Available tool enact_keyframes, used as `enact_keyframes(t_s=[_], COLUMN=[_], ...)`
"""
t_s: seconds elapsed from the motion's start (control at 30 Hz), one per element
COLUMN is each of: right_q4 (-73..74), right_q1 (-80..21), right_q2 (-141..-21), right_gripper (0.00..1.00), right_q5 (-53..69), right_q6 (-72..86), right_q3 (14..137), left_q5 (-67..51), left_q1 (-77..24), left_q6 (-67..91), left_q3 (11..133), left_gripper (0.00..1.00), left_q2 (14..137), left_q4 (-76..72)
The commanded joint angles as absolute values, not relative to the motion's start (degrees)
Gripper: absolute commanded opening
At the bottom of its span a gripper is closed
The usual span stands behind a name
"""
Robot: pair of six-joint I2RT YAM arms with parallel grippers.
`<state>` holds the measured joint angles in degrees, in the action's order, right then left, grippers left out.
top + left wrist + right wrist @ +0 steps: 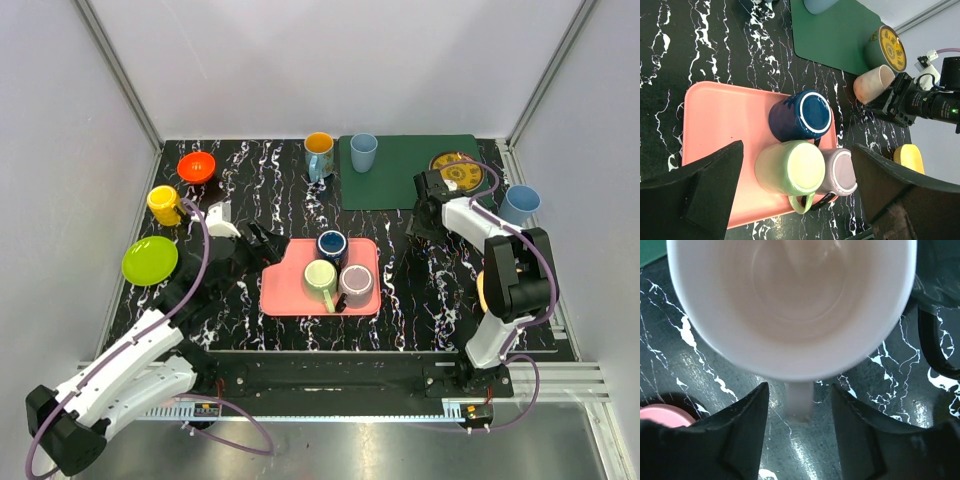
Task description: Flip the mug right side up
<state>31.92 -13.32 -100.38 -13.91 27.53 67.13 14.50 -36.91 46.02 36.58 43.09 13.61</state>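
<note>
A cream-pink mug (874, 82) stands upright on the black marble table, just below the green mat. Its open mouth (790, 295) fills the right wrist view and its handle (800, 399) sticks out sideways. My right gripper (800, 390) is open, with one finger on each side of the handle and a gap on both sides. In the top view my right wrist (432, 190) hides this mug. My left gripper (797, 150) is open and empty above the pink tray (285, 285), which holds upside-down green (320, 275), purple (355, 283) and navy (332, 243) mugs.
A green mat (410, 185) at the back carries a blue cup (363, 152) and a dark mug with a yellow disc (458, 170). An orange-and-blue mug (319, 152), a light blue mug (519, 203), an orange bowl (197, 166), a yellow mug (164, 205) and a green plate (150, 260) stand around.
</note>
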Motion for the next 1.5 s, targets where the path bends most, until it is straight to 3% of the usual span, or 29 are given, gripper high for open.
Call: enact_keyframes(t_s=[0.0, 0.03, 0.27, 0.4, 0.53, 0.7, 0.9, 1.03, 1.2, 1.33, 1.47], right_q4=[30.4, 30.4, 33.8, 33.1, 28.1, 27.4, 25.3, 25.1, 26.3, 27.3, 27.0], right_q1=[-13.1, -13.1, -15.5, -23.9, -30.5, -33.5, -34.4, -34.4, -35.1, -35.3, -35.7], right_q2=[-96.8, -96.1, -84.6, -76.0, -68.7, -67.4, -65.8, -65.8, -64.7, -65.1, -65.1], right_gripper=[0.63, 0.67, 0.73, 0.74, 0.74, 0.73, 0.73, 0.73, 0.72, 0.72, 0.72], right_q5=[-13.0, -13.0, -11.8, -8.6, -3.4, 1.7, 0.4, 0.9, 0.8, 0.9, 0.7], right_q6=[27.7, 27.7, 29.4, 30.8, 31.3, 30.9, 31.6, 30.9, 30.8, 30.6, 30.8], right_q3=[66.3, 66.2, 66.9, 67.2, 60.9, 55.8, 51.4, 52.1, 52.6, 52.6, 51.5], left_q5=[13.0, 13.0, 13.9, 12.9, 17.0, 24.5, 21.8, 22.1, 22.1, 28.6, 34.5], left_q1=[-36.7, -36.7, -36.7, -37.7, -41.6, -43.8, -43.8, -43.8, -46.2, -59.6, -67.0], left_q6=[46.0, 45.9, 44.5, 40.0, 41.9, 51.8, 48.0, 46.6, 49.1, 54.2, 64.1], left_q3=[36.8, 36.8, 37.4, 37.4, 37.3, 40.2, 44.5, 51.5, 49.8, 45.9, 44.2], left_gripper=[0.9, 0.9, 0.91, 0.99, 0.99, 0.99, 0.99, 0.94, 0.82, 0.78, 0.75], left_q2=[43.8, 43.9, 46.4, 50.4, 54.3, 58.2, 65.0, 69.4, 67.8, 66.4, 67.7], left_q4=[11.1, 11.1, 10.3, 7.4, 7.0, 16.3, 13.3, 15.7, 17.1, 19.3, 21.5])
